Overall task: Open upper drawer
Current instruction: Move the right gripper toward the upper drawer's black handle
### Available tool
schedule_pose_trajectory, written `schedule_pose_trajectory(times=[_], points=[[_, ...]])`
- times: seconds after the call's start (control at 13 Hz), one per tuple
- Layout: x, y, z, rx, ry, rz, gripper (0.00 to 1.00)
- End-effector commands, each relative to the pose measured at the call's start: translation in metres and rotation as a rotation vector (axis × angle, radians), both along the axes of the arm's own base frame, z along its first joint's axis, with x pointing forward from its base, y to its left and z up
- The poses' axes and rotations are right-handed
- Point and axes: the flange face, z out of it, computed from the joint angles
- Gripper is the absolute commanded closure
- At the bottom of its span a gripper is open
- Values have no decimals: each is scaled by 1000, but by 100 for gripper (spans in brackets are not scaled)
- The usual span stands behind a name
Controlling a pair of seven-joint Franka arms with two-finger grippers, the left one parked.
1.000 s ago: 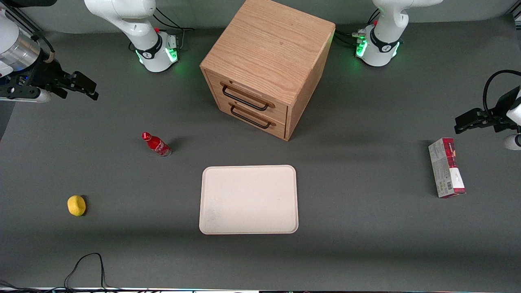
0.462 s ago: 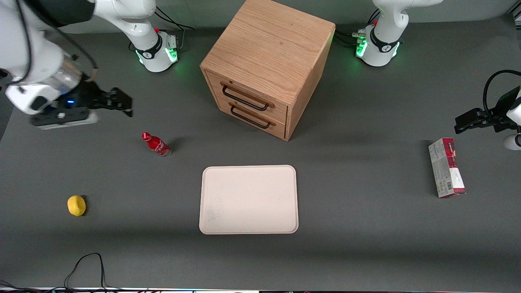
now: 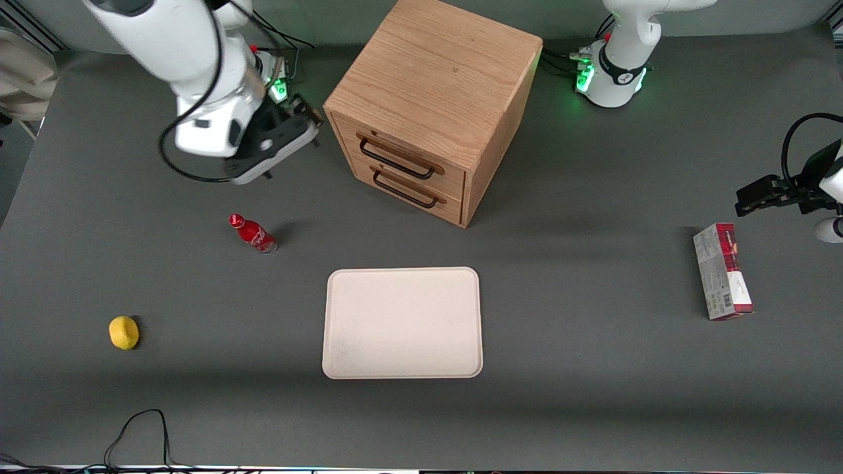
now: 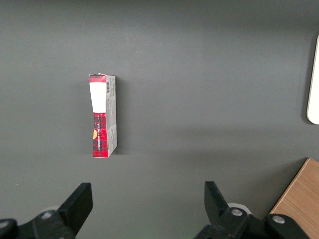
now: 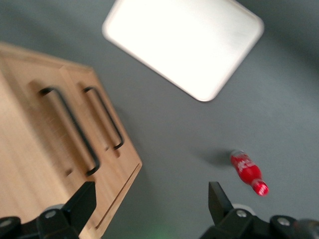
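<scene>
A: Upper drawer [image 3: 400, 156] status?
B: Shut flush in the cabinet [image 3: 435, 99] — above the lower drawer [image 3: 408, 187].
A: Tool [image 3: 299, 125]?
B: Beside the cabinet, apparently clear of it, above the tabletop [image 3: 593, 368] — fingers [image 5: 79, 204] spread, holding nothing.

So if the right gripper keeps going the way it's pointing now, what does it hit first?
Probably the tabletop: the open gripper hangs beside the wooden cabinet's drawer front, aimed almost straight down. Depth is unclear.
</scene>
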Motion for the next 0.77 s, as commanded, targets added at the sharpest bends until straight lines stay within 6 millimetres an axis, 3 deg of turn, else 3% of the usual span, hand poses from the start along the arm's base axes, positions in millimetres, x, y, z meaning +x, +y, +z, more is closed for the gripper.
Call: schedule_pose_trajectory(times=[0.0, 0.08, 0.31, 0.69], points=[[-8, 27, -5, 57, 63, 198, 0], [-12, 34, -8, 87, 84, 240, 0], [-1, 44, -41, 217, 204, 324, 0], [12, 56, -99, 250, 257, 364, 0]])
